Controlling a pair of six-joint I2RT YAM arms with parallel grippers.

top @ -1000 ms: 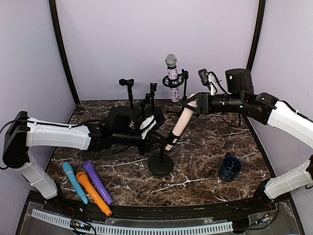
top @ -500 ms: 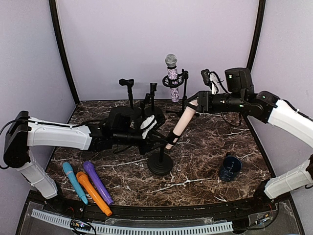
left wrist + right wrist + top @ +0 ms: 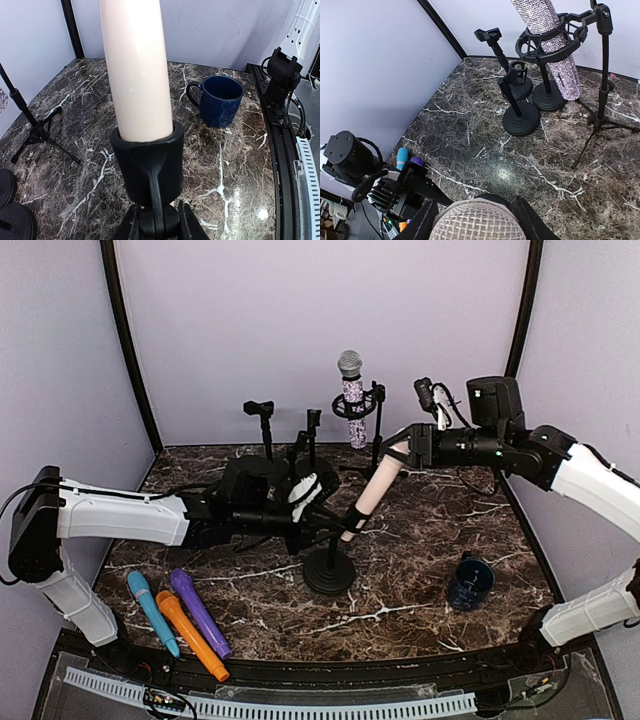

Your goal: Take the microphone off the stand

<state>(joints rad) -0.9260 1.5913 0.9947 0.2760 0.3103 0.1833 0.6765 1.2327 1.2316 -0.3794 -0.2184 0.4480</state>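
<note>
Dark veined marble forms the tabletop. At its centre one stand on a round base carries the cream microphone, which is seated in the stand's black clip and leans toward the far right.

Hidden parts: in the overhead view the microphone's head is covered by the right claw. In the right wrist view only the top of its mesh head shows, cut off by the lower edge, with a finger pressed on each side, so the claw grips the head. In the left wrist view the microphone runs out of the top edge. The left claw is largely cut off below, closed on the stand's joint under the clip.

Counts:
- Three loose microphones lie side by side at the near left corner: blue, orange and purple.
- One glittery microphone stands upright in a ring mount on a tripod stand at the far edge.
- Short stands beside it overlap. Two clips are plain, but the full number is hard to make out.
- One dark blue mug sits near the right edge.
</note>
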